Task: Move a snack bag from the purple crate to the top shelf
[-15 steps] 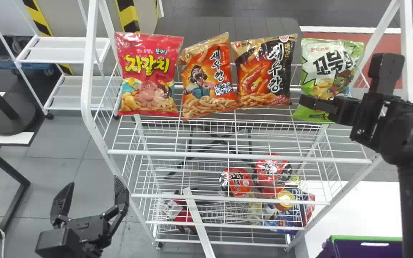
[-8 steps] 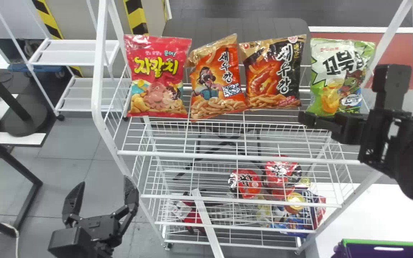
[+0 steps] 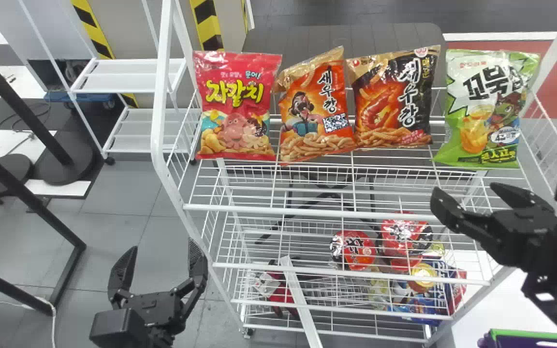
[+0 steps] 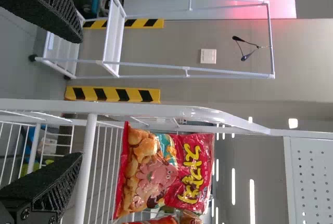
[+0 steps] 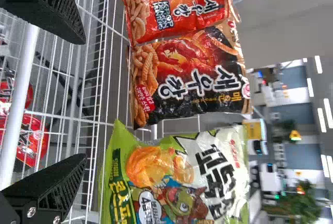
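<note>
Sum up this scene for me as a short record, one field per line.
Rack: white wire shelving unit
Top shelf, left to right: pinkish-red snack bag, orange snack bag, black-and-orange snack bag, green-and-white snack bag
Lower down: two round red packages, among other goods
Right end effector: open, empty, near the green-and-white bag
Left end effector: open, empty, off the rack's left side
Crate: purple crate with green rim, lower right
Held: nothing
</note>
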You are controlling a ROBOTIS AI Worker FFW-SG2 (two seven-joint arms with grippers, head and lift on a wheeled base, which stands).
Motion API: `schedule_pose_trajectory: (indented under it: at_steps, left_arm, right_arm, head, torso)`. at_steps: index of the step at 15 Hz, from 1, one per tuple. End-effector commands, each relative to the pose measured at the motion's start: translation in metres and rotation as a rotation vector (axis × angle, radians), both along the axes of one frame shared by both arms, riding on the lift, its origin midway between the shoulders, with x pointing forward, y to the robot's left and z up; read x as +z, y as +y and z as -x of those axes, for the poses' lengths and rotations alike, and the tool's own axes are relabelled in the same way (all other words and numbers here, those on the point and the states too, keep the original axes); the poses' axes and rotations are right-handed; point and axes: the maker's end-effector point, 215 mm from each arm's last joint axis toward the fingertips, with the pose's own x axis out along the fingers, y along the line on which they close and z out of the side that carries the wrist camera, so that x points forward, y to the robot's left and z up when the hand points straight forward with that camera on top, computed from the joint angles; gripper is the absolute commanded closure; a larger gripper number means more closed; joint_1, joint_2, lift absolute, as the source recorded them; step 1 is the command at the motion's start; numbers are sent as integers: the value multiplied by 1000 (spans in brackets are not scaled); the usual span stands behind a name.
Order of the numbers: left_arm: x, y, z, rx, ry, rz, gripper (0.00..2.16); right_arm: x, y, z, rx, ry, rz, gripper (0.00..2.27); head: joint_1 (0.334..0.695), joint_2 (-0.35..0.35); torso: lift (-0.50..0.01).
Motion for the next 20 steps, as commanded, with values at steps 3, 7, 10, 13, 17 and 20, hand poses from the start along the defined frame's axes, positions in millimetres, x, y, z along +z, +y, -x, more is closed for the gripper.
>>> schedule_pose_trajectory:
  at_steps: [3, 7, 10, 13, 17, 20]
  left_arm:
    - [0, 2, 4, 4, 3, -1, 16]
    - [1, 0, 6, 2, 2, -4, 16]
    - [5, 0, 9, 6, -2, -6, 16]
    - [6, -4, 12, 1, -2, -7, 16]
    - [2, -6, 13, -10, 29, -23, 16]
    - [2, -7, 14, -13, 39, -28, 16]
  right_arm:
    - [-7, -10, 30, -45, -155, 4, 16]
    - [-4, -2, 56, -83, -238, -14, 16]
    - [-16, 10, 69, -55, -206, -9, 16]
    - [-20, 16, 75, -39, -193, -9, 16]
    - [-21, 15, 80, -33, -189, 3, 16]
    - [-24, 18, 83, -25, -182, 11, 16]
  head:
    - [695, 96]
    - [695, 91]
    - [695, 110]
    - [695, 124]
    - [695, 128]
    - [695, 128]
  torso:
    - [2]
    - [2]
    - [2]
    - [2]
    - [2]
    - [2]
